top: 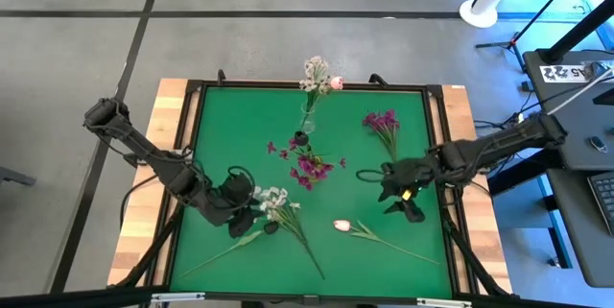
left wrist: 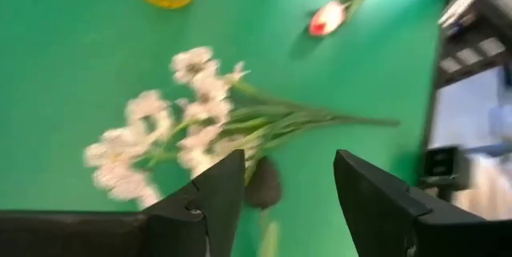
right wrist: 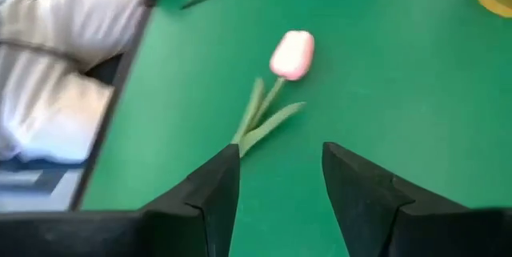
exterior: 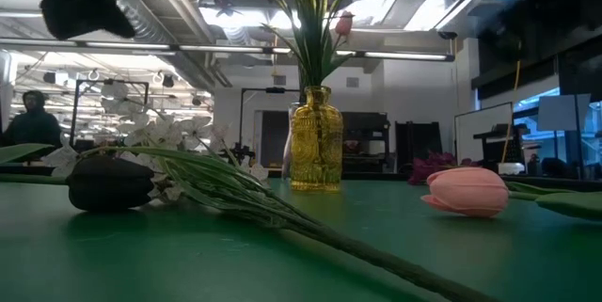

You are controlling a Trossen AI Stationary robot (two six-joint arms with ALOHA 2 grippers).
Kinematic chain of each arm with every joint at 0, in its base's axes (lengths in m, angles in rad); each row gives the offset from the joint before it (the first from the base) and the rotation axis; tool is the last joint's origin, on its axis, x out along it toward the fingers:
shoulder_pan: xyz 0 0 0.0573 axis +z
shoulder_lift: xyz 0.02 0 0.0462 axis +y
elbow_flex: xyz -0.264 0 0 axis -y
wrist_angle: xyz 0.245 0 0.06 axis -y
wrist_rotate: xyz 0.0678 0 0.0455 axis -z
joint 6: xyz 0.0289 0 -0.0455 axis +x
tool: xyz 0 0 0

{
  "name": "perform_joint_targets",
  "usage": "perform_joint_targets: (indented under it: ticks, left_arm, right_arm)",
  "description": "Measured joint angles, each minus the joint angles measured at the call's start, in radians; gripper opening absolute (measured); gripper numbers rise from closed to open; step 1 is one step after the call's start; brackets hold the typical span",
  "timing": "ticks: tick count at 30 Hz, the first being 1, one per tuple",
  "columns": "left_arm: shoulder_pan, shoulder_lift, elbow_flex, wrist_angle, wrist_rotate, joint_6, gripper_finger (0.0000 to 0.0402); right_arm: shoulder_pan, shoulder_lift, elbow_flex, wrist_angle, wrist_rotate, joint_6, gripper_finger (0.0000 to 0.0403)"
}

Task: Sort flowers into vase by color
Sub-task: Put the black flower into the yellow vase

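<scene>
Nearest you, the white flower spray [top: 276, 201] lay flat on the green table [top: 221, 135], stem running toward the front edge. Your left gripper [left wrist: 280, 189] hovered right over its blossoms with the fingers spread, nothing between them. Just beside that, the pink tulip [top: 342, 225] lay on its side too, and your right gripper [right wrist: 276, 181] sat above its leaves, fingers also spread and empty. Further in, a magenta bunch [top: 309, 164] stood in a yellow glass vase mid-table, and another purple bunch [top: 382, 124] was off toward the right arm's side. At the far edge you had a clear glass vase [exterior: 316, 139] standing upright, holding a white spray plus a pink bud [top: 336, 82].
</scene>
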Motion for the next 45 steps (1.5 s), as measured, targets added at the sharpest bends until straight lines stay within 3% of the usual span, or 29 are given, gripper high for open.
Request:
perform_joint_targets:
  ticks: [6, 12, 23, 30, 36, 41, 45]
  left_arm:
    - [0.011, 0.000, -0.001, -0.117, 0.007, 0.003, 0.0149]
    - [0.013, 0.000, -0.001, -0.156, 0.061, 0.011, 0.0140]
    - [0.030, 0.013, -0.001, -0.141, 0.050, 0.137, 0.0180]
    - [0.039, 0.111, -0.001, 0.018, 0.048, 0.247, 0.0206]
    - [0.039, 0.197, -0.001, 0.065, 0.050, 0.266, 0.0210]
    - [0.025, 0.206, -0.001, 0.065, 0.050, 0.266, 0.0210]
    - [-0.002, 0.199, -0.001, 0.061, 0.144, 0.220, 0.0210]
  right_arm:
    - [0.069, 0.000, -0.056, 0.012, 0.135, 0.136, 0.0179]
    - [0.130, 0.000, -0.063, 0.012, 0.224, 0.218, 0.0179]
    - [0.152, 0.000, -0.063, 0.016, 0.305, 0.241, 0.0179]
    - [0.152, 0.002, -0.063, 0.042, 0.330, 0.264, 0.0179]
    - [0.152, 0.082, -0.063, 0.036, 0.351, 0.275, 0.0179]
    - [0.150, 0.185, -0.063, 0.023, 0.412, 0.378, 0.0179]
    - [0.150, 0.243, -0.063, 0.003, 0.404, 0.418, 0.0179]
